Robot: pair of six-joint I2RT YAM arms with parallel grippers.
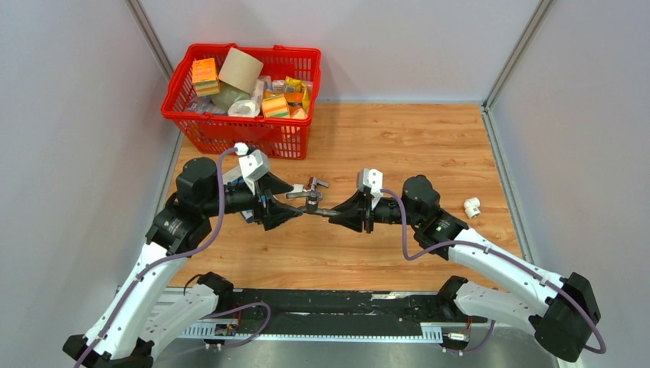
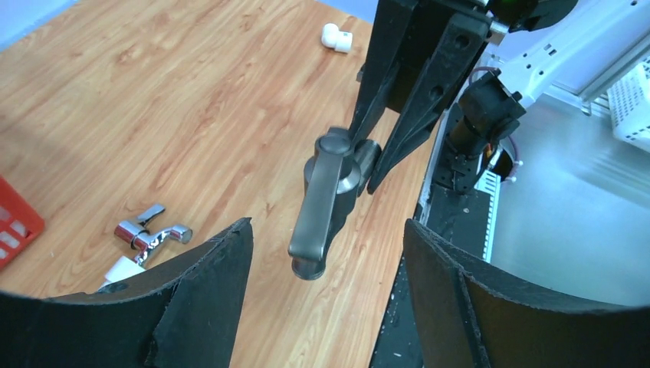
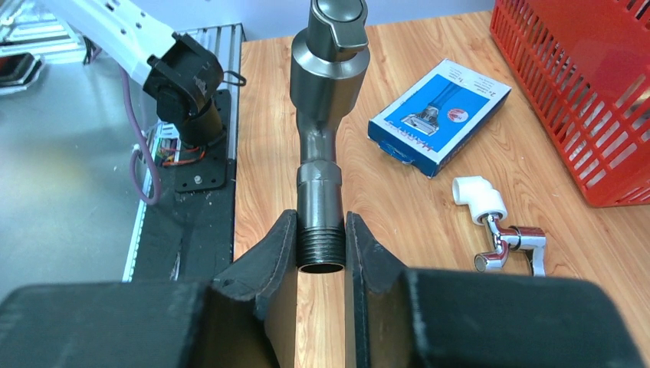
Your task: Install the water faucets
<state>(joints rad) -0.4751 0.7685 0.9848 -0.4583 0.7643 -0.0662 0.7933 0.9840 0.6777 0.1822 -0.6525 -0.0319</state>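
The dark grey faucet is held level above the table, with my right gripper shut on its threaded end. Its handle and spout end reach toward my left gripper, which is open; its jaws stand on either side of the spout tip without touching it. From above, the dark faucet bridges the left gripper and the right gripper. The chrome faucet, screwed into a white elbow, lies on the table just beyond them. A loose white elbow fitting lies at the right.
A red basket full of boxes and packets stands at the back left. A flat blue-and-white box lies on the wood beside the basket, under the left arm. Grey walls close in both sides.
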